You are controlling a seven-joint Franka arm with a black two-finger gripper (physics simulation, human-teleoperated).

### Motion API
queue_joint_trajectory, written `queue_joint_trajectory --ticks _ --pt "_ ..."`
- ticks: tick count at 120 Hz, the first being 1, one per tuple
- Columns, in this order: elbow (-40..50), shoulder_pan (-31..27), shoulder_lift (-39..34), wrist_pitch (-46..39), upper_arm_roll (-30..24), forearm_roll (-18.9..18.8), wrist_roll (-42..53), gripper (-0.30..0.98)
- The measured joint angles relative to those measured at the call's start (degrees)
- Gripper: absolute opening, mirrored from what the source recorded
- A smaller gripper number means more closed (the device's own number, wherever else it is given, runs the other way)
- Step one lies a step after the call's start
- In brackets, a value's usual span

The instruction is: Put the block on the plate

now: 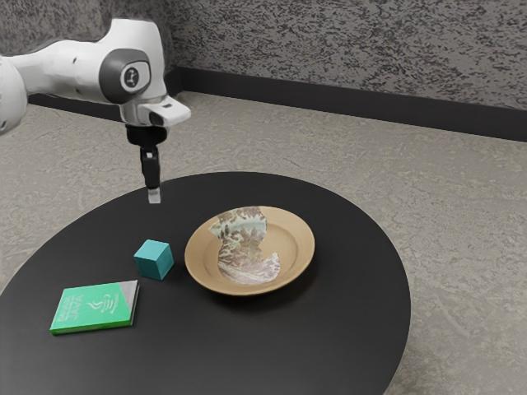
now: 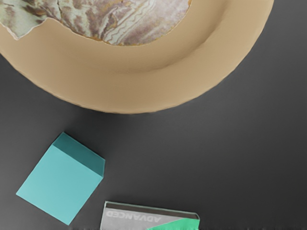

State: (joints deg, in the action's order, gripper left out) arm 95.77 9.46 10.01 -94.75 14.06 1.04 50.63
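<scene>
Seven-joint arm above a round black tabletop, whose near part was cut off by the exterior view's lower edge. The arm entered from the exterior view's left, where its nearer links ran out of frame, and its hand pointed downward above the tabletop. The hand was seen nearly edge-on, so whether it stood wide or narrow could not be told. The teal block rested on the tabletop, below the hand and apart from it, near the plate but outside its rim. Both views showed the block whole, though its underside was hidden. The tan plate was complete in the exterior view; in the wrist view a large part of it lay beyond the frame. A mottled, ragged-edged patch spread over the plate's well and onto its rim — whether a printed pattern or a separate piece could not be made out. The green book lay flat just beside the block, on the side away from the plate. Its cover lettering was faint in the exterior view; in the wrist view most of the book was cut off — the inverted word "ADVANCED" remained legible.
</scene>
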Motion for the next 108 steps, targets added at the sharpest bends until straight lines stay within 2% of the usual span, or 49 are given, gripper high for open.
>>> queue_joint_trajectory --ticks 23,47,77,108 --pt "6.46 -3.2 -1.37 -4.33 0.71 1.51 4.75 0.69" --pt "11.19 -5.06 -1.55 -8.13 1.58 4.83 7.15 0.69" --pt "13.01 -4.92 -1.47 -9.99 1.74 7.55 2.73 0.69" --pt "15.26 -5.65 -2.63 -10.42 4.96 9.23 -3.3 0.69"
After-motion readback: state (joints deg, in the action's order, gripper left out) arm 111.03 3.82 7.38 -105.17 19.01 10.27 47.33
